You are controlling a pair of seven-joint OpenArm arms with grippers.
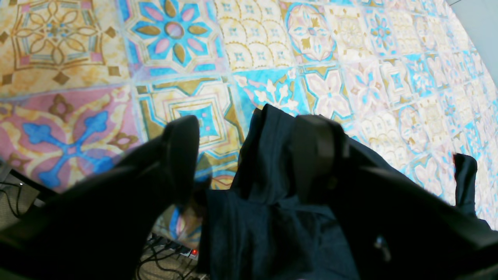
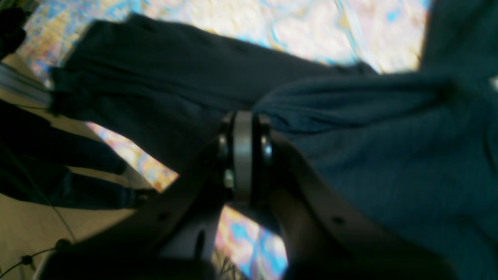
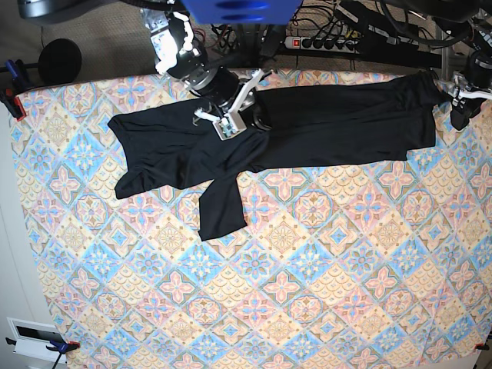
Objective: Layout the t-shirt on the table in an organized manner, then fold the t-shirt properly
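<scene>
Across the far side of the desk (image 3: 323, 307) the black t-shirt (image 3: 323, 127) lies stretched out, one sleeve hanging down toward the middle of the patterned cloth. Right pincer (image 2: 243, 128) is clamped tight on a bunched fold of the t-shirt near its collar end. Left pincer (image 1: 249, 155), over at the shirt's hem end, has its jaws spread wide, with nothing between them and the fabric lying below.
</scene>
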